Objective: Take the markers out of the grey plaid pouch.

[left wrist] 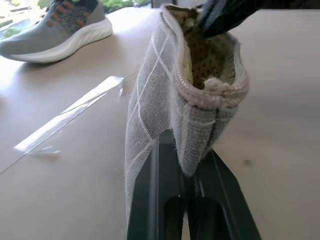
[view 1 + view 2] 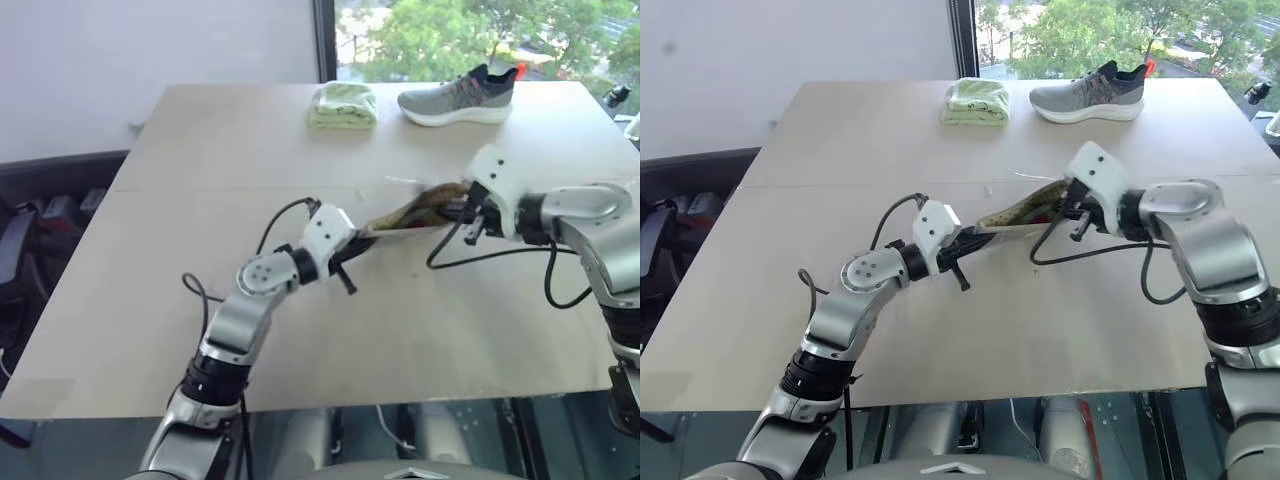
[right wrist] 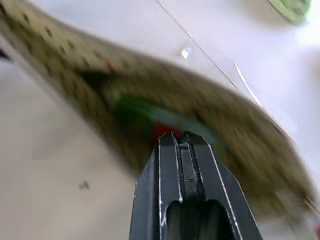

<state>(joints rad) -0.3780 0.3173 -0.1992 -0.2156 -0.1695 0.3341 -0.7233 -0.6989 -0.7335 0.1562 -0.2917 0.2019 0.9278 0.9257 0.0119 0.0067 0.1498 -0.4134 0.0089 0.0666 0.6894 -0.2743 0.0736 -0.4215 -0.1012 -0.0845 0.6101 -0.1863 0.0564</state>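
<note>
The grey plaid pouch [image 2: 410, 212] hangs above the table, mouth open and yellowish dotted lining [image 1: 207, 60] showing. My left gripper [image 1: 187, 160] is shut on the pouch's closed end and holds it up. At the other end, my right gripper [image 3: 181, 140] is shut, its tips at the open mouth [image 2: 1068, 210] with nothing visible between the fingers. Inside the pouch, just past those tips, lie the markers: a blurred green one [image 3: 135, 107] and a red one [image 3: 162, 131]. The rest of the pouch's inside is hidden.
A grey sneaker [image 2: 460, 95] and a folded light green cloth [image 2: 343, 105] sit at the table's far edge. A clear strip [image 1: 75, 112] lies on the wooden table [image 2: 200, 300] beneath the pouch. Black cables loop from both wrists.
</note>
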